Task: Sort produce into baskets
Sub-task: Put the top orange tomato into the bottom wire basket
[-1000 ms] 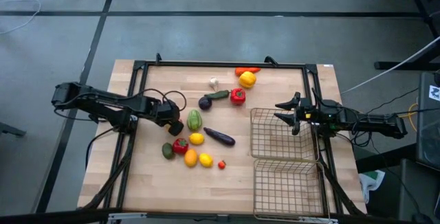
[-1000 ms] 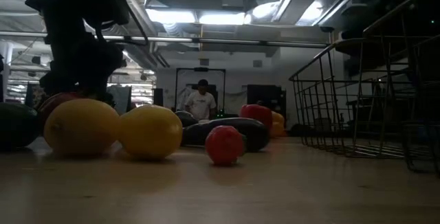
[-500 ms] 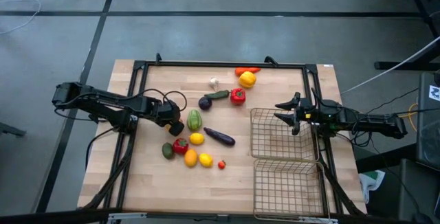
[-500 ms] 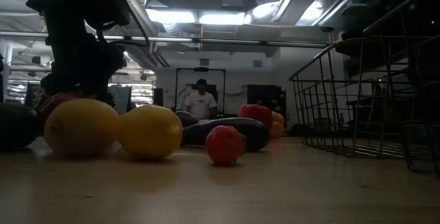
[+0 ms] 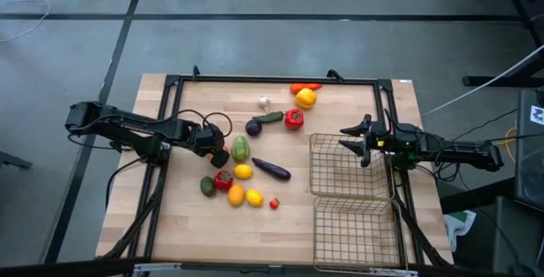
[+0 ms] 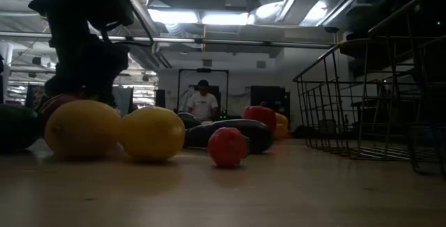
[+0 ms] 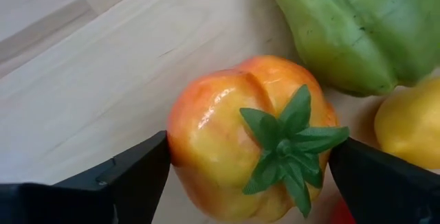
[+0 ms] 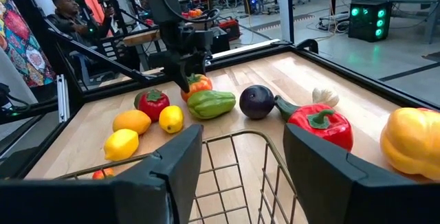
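Left gripper: your left gripper point(image 7: 247, 176) sits low over the left of the table, its dark fingers point(image 7: 130, 172) spread wide either side of an orange-yellow tomato point(image 7: 251, 138). They flank it closely, and they now grip it.
Produce: the rest lies loose on the bare wooden table point(image 5: 187, 234), from the green pepper point(image 5: 240, 148) just beside that tomato to the purple eggplant point(image 5: 271, 169) and the yellow pepper point(image 5: 306, 98) near the far edge.
Baskets: both wire baskets point(image 5: 350, 171) stand on the right side, and both look empty.
Right gripper: your right gripper point(image 5: 350, 139) waits above the far basket, fingers partly apart, holding nothing.
Progress: by the look of it nothing is sorted; every piece is left.
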Available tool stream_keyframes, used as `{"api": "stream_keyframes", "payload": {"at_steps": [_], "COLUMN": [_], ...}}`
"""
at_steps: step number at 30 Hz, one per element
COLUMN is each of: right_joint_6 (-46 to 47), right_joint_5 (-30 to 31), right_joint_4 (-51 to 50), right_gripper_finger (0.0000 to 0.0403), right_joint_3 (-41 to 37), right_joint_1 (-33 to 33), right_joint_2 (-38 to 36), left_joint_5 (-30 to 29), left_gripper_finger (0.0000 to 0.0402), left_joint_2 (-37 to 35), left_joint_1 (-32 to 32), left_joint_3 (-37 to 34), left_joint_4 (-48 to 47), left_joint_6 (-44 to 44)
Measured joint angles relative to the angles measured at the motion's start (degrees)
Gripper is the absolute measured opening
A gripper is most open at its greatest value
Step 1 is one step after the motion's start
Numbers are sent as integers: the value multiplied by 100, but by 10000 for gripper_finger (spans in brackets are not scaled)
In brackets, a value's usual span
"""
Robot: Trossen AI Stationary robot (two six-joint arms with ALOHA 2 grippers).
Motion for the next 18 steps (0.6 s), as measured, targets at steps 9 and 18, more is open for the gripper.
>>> {"api": "stream_keyframes", "payload": {"at_steps": [9,18], "right_joint_6": [0,0], "right_joint_5": [0,0], "right_joint_4": [1,1], "right_gripper_finger": [204,204], "right_joint_3": [0,0], "right_joint_1": [-2,-2], "right_joint_2": [0,0], "left_joint_5": [20,20], "left_gripper_finger": [360,361], "left_joint_2": [-36,-37], "left_joint_1": [0,0], "left_joint_3": [168,609], "left_joint_4": [146,154], "left_joint_6": [2,195]}}
